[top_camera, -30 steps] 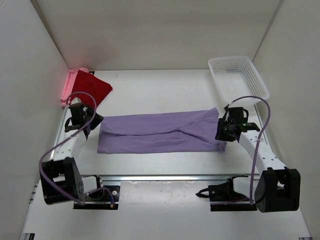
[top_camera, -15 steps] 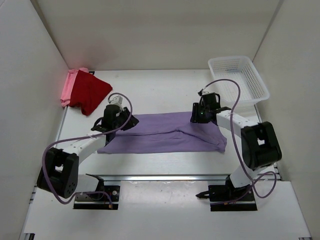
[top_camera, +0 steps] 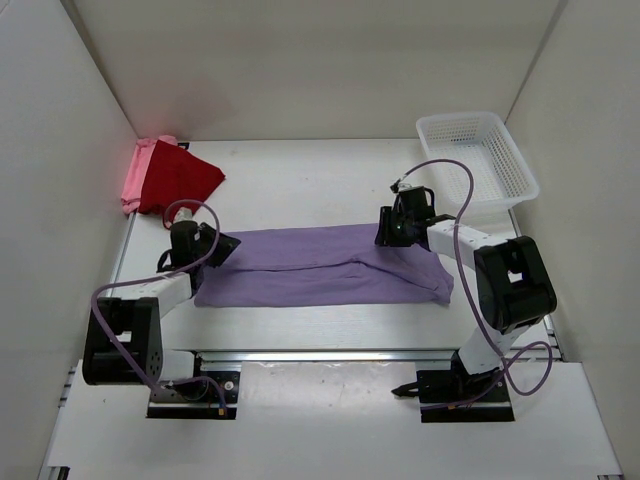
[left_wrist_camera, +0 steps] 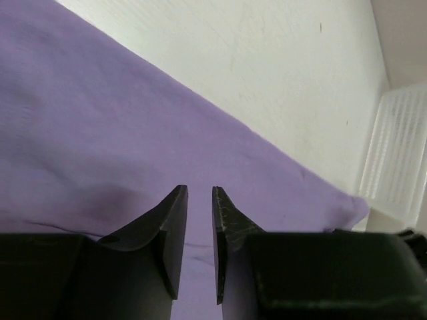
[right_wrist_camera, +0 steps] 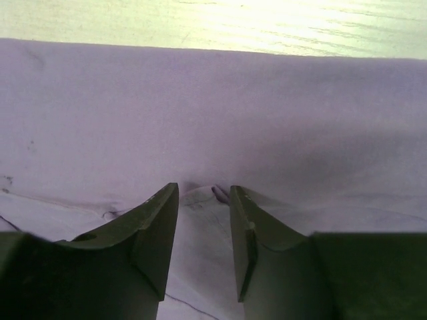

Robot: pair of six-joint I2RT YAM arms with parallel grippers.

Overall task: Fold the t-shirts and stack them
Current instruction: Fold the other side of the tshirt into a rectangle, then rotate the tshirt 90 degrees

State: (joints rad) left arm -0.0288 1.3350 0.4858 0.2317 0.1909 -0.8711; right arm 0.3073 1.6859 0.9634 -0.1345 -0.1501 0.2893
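The lavender t-shirt [top_camera: 320, 265] lies folded into a long band across the middle of the table. My left gripper [top_camera: 228, 246] is low over its far left corner. In the left wrist view its jaws [left_wrist_camera: 200, 190] stand a narrow gap apart above the purple cloth [left_wrist_camera: 100, 133], and nothing shows pinched between them. My right gripper [top_camera: 384, 229] sits on the shirt's far edge, right of centre. It is open [right_wrist_camera: 203, 188], with a small hump of cloth [right_wrist_camera: 200, 220] rising between the fingers. The dark red t-shirt [top_camera: 182, 178] lies over the pink one [top_camera: 133, 180] in the back left corner.
A white mesh basket [top_camera: 476, 152] stands at the back right, beside the right wall. White walls enclose the table on three sides. The arm bases and a metal rail [top_camera: 330, 355] run along the near edge.
My left gripper moved slightly rightward from beside the shirt onto its left end, its jaws narrowing. My right gripper swung from the shirt's right end to its far edge and its jaws widened.
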